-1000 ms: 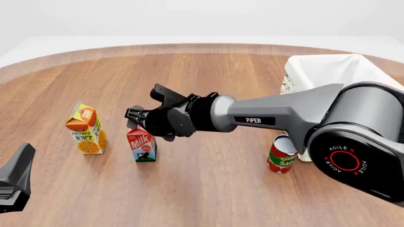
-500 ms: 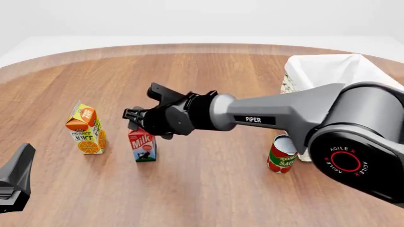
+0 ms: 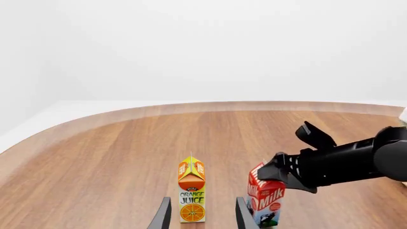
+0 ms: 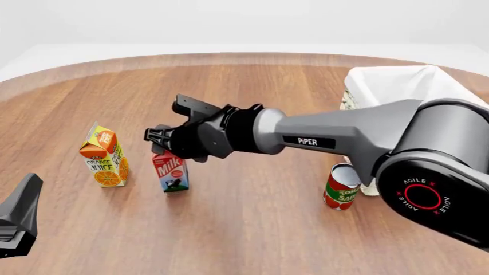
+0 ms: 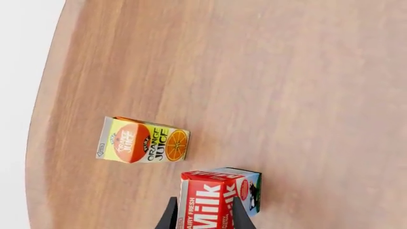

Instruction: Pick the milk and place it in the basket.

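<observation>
The milk [image 4: 171, 172], a small carton with a red top, stands tilted right of the orange juice carton. My right gripper [image 4: 162, 143] is shut on its red gable top, reaching in from the right. In the right wrist view the milk [image 5: 213, 200] sits between the two dark fingers [image 5: 170, 215]. The left wrist view shows the milk [image 3: 266, 200] under the right gripper [image 3: 281, 170]. The basket [image 4: 350, 102], cream wicker with white cloth, stands at the far right behind the right arm. My left gripper [image 3: 203, 204] is open and holds nothing; it rests low at the near left [image 4: 19, 217].
An orange juice carton [image 4: 103, 157] stands upright just left of the milk. A tomato sauce can [image 4: 342, 186] stands in front of the basket, just below the right arm. The round wooden table's edge curves along the back.
The right gripper has risen a little and shifted left with the milk, which now tilts and sits slightly higher. The left arm has not moved.
</observation>
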